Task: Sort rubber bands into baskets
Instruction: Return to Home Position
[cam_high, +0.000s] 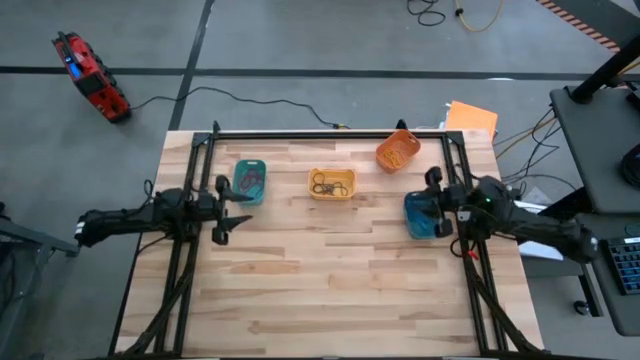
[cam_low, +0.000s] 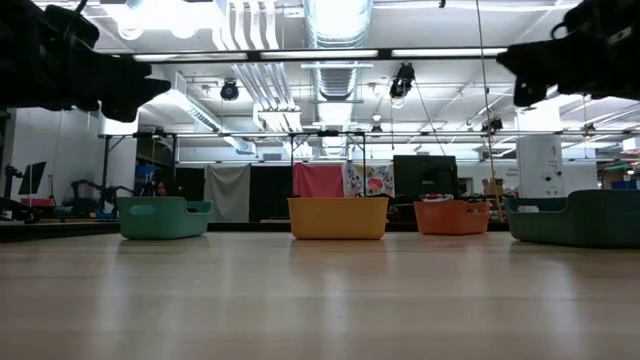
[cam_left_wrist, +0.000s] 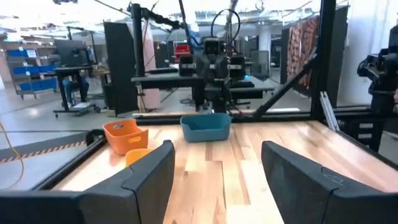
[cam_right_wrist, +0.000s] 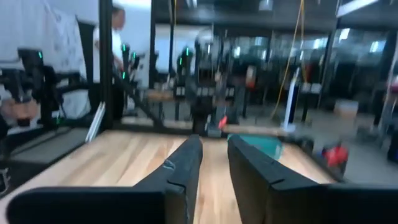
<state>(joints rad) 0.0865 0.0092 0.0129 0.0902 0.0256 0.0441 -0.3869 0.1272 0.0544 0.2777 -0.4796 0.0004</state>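
pale wooden table (cam_high: 320, 290) under an open workshop hall. left gripper (cam_left_wrist: 217, 152) hangs over the table's left edge, fingers spread wide and holding nothing; right gripper (cam_right_wrist: 214, 143) hangs over the blue basket (cam_high: 416, 216) at the right edge, fingers parted a little, also empty. teal basket (cam_high: 249, 182), yellow basket (cam_high: 332, 185) and orange basket (cam_high: 398, 150) sit along the far side. rubber bands (cam_high: 330, 183) lie in the yellow and teal ones; none shows loose. for homing, the right arm should probably lift clear before folding back, so it doesn't clip the blue basket.
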